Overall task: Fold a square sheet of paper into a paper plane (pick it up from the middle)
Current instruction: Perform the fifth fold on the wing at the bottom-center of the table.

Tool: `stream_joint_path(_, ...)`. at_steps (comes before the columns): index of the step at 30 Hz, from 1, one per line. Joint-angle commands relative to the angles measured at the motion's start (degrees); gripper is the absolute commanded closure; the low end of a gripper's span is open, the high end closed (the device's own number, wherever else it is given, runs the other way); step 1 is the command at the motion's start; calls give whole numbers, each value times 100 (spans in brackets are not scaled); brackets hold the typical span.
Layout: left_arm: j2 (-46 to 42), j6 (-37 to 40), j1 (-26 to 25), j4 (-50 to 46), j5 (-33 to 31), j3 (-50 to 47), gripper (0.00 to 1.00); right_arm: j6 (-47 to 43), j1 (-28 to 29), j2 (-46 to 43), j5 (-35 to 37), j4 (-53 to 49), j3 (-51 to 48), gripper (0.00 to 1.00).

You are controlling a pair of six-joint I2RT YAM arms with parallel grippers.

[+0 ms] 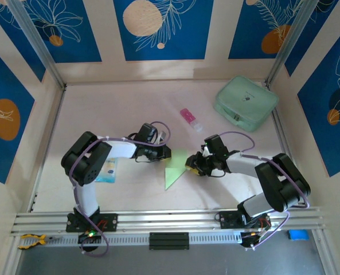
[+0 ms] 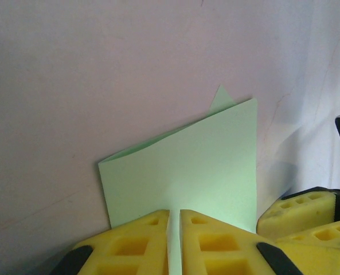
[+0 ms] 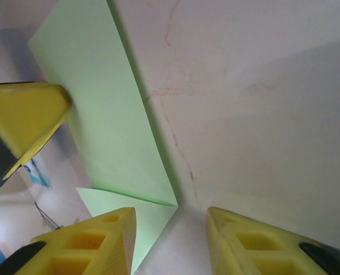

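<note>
Beyond the paper lie pink tube and mint-green case.

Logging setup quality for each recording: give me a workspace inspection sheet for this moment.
Surface: pale table, faint cracks.
Job's things: green paper, partly folded, mid-table.
Clutter: mint case, pink tube, blue-white packet.
Grippers: left gripper shut on the paper; right gripper open beside it.
Cables: purple cables looped along both arms.
Surroundings: blue leaf-print panels.
</note>
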Motion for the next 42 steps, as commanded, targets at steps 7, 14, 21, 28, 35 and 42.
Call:
stream_joint_path(7,148,40,17,-523,-105,-147,86,248,-18,208,-550,921,-95,64)
stream_joint_path(14,170,89,36,-547,-66,-55,87,22,-212,74,-817,1144,-180,63)
stream_joint_path(21,195,-6,47,-339,76,-104,87,-214,-400,391,-1404,1567,-126,62)
stream_joint_path(28,87,29,60,-399,91,-107,87,-285,-461,683,-1586,1829,-22,62)
stream_joint_path(35,32,-15,70,-284,115,-194,87,-538,-509,1037,-1837,1756,236,62)
stream_joint_path(42,-88,132,82,-512,89,-189,87,-698,-666,1324,-1970,1705,427,65)
